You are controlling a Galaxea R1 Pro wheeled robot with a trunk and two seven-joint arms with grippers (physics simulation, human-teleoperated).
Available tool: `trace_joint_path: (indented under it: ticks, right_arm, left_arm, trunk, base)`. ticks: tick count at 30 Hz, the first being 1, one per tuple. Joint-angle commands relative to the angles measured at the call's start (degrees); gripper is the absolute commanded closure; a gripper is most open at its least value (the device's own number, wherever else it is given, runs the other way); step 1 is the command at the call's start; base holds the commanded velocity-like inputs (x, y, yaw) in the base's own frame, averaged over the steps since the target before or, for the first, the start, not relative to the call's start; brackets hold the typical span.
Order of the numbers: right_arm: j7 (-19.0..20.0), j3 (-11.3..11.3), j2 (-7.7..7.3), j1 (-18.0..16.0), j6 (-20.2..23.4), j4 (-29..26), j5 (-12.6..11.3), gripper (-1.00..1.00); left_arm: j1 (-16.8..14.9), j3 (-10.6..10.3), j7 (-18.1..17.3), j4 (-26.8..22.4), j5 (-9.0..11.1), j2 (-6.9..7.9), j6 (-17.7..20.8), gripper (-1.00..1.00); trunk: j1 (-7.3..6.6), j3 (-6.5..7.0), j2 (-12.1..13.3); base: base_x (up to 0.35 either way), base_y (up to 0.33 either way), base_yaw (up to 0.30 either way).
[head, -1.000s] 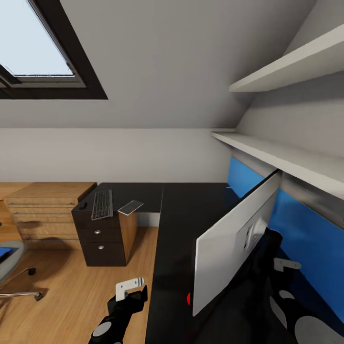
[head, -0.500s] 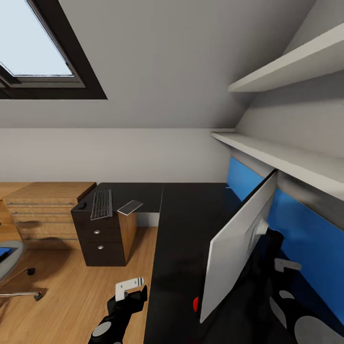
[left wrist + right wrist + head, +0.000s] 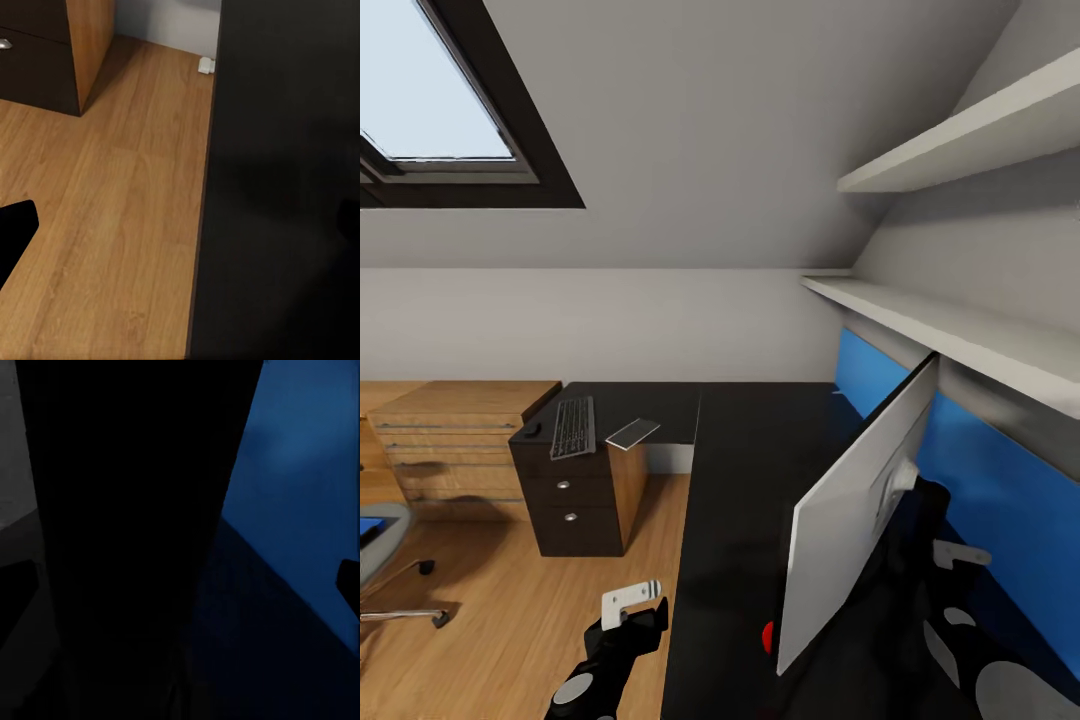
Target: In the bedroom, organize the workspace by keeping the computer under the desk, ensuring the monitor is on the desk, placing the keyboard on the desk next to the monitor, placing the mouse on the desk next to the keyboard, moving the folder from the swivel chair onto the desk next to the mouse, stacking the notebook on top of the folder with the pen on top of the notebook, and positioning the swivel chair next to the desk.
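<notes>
The monitor [image 3: 855,520] shows its pale back and leans tilted over the black desk [image 3: 745,470] at the right. My right arm [image 3: 920,540] reaches behind it. My right gripper [image 3: 184,585] has its fingers wide apart around a dark shape. My left gripper [image 3: 632,605] hangs open over the floor beside the desk edge [image 3: 285,187]. On the far desk wing lie the keyboard [image 3: 573,428], the mouse [image 3: 534,430] and the grey notebook [image 3: 633,432]. The swivel chair [image 3: 380,560] stands at the left edge with the blue folder [image 3: 368,527] on it. Computer and pen are out of view.
A light wooden drawer chest [image 3: 460,440] stands left of the desk's black drawer unit [image 3: 570,500]. A blue wall panel [image 3: 1000,500] and white shelves [image 3: 950,330] run along the right wall. A red spot [image 3: 767,637] shows beneath the monitor. Wooden floor [image 3: 112,225] lies open at the left.
The monitor has swung and shifted to the right on the desk, and the red spot beneath it moved along. The left arm has stayed put.
</notes>
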Motion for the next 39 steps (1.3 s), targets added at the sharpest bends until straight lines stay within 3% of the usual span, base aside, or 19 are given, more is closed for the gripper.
trace_joint_path:
  ticks: [1, 22, 31, 39]
  right_arm:
    - [-0.3, -0.4, 0.01, -0.1, -0.2, 0.1, 0.5, -1.0]
    - [-0.3, -0.4, 0.16, -0.1, -0.2, 0.1, 0.5, -1.0]
    - [-0.7, -0.8, 4.71, -0.1, -0.2, -2.8, 0.5, -1.0]
    - [-0.7, -0.8, 5.52, -0.1, -0.2, -3.2, 0.5, -1.0]
  left_arm:
    - [-0.1, -0.1, 0.4, -0.1, 0.3, 0.05, 0.2, -1.0]
    - [-0.1, 0.0, 0.4, -0.1, 0.3, 0.05, 0.2, -1.0]
    - [-0.1, 0.0, 0.4, -0.1, 0.3, 0.05, 0.2, -1.0]
    - [-0.1, 0.0, 0.4, -0.1, 0.3, 0.05, 0.2, -1.0]
  trunk:
    - [0.0, -0.08, -0.1]
    - [0.0, -0.08, -0.1]
    - [0.0, -0.08, -0.1]
    - [0.0, -0.08, -0.1]
  base:
    - [-0.194, 0.0, 0.0]
    - [-0.114, 0.0, 0.0]
    - [-0.329, 0.003, 0.0]
    - [-0.333, 0.001, 0.0]
